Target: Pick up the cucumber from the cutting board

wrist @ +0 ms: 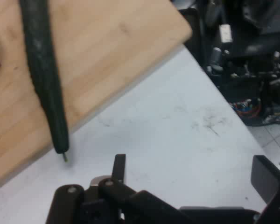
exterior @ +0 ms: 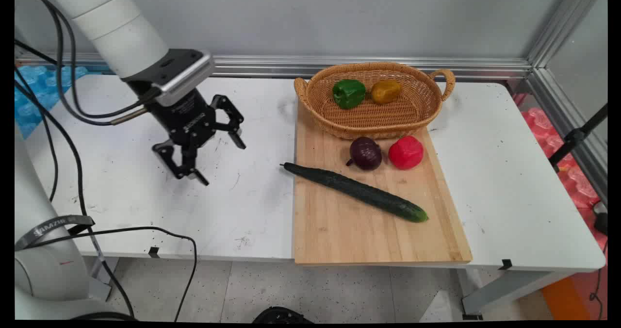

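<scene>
**Operator:** Logging my view. The gripper hangs above bare white table, fingers spread wide and nothing between them. It is released, holding nothing.

**Observer:** What lies closest to it?

**Operator:** The cucumber. Its thin stem end pokes off the edge of the wooden cutting board onto the table, on the side facing the hand. In the hand view that stem tip sits just beyond the left finger, near but apart; the cucumber runs away from the hand, up the frame, across the board.

**Observer:** Any contact?

**Operator:** None that I can see. The fingers are clear of the cucumber and of the board; only scuffed tabletop lies ahead of the palm.

**Observer:** And beyond the cucumber?

**Operator:** On the board, past the cucumber from the hand, a dark purple onion and a red pepper stand side by side, close but I cannot tell if they touch. Farther on, a wicker basket rests partly on the board's far end. Inside it are a green pepper and a yellow-orange pepper, next to each other.

**Observer:** Hand attitude?

**Operator:** Tilted, the fingers pointing down and toward the board. Black cables droop from the arm on the side away from the board. In the hand view, only a dark sliver of the onion shows at the frame's left edge.
</scene>
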